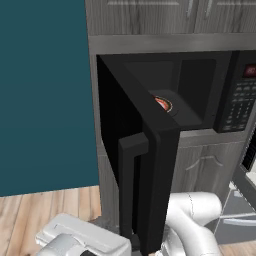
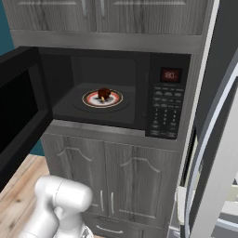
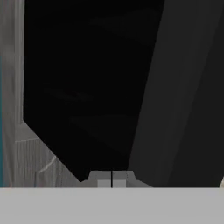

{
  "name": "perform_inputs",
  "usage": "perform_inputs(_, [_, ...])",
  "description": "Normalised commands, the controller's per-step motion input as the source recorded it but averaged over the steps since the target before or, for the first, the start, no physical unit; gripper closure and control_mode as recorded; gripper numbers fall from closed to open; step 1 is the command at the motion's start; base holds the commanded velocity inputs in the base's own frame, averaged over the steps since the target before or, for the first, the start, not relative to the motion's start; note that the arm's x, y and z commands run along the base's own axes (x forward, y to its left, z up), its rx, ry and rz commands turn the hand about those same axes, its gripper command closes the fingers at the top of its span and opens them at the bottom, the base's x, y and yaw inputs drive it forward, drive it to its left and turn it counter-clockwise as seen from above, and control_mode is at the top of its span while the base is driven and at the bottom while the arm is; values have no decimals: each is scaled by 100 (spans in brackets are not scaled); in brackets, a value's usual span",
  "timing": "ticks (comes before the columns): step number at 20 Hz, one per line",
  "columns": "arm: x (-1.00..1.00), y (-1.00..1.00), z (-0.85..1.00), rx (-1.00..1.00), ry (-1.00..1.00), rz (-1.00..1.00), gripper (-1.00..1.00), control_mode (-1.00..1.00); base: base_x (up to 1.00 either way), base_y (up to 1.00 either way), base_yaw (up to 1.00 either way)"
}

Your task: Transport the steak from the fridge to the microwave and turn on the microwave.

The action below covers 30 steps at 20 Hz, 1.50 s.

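Note:
The black microwave stands with its door swung wide open to the left. Inside, the steak, a small dark reddish lump, rests on a round plate with an orange-white rim. From the left base view only a sliver of that plate peeks past the door's top edge. In the hand view my gripper is shut with nothing between its fingertips, close up against the door's dark face. The fridge's open light-grey door with its curved silver handle stands at the right.
Grey wood-grain cabinets sit above and below the microwave. A teal wall and wooden floor lie to the left. The door's thick vertical handle juts toward the base. The red display is lit.

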Motion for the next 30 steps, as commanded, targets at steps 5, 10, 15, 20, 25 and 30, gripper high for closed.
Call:
perform_inputs(5, [26,20,-25,0,0,-12,100,-100,0,0,0])
perform_inputs(10, [34,13,-18,0,0,-12,100,-100,0,0,0])
perform_inputs(15, [33,14,-18,0,0,-11,100,-100,0,0,0])
perform_inputs(20, [33,15,-22,0,0,-10,100,-100,0,0,0])
perform_inputs(25, [24,4,-18,0,0,-9,100,-100,0,0,0])
perform_inputs(30, [24,0,-17,0,-1,-6,100,-100,0,0,0])
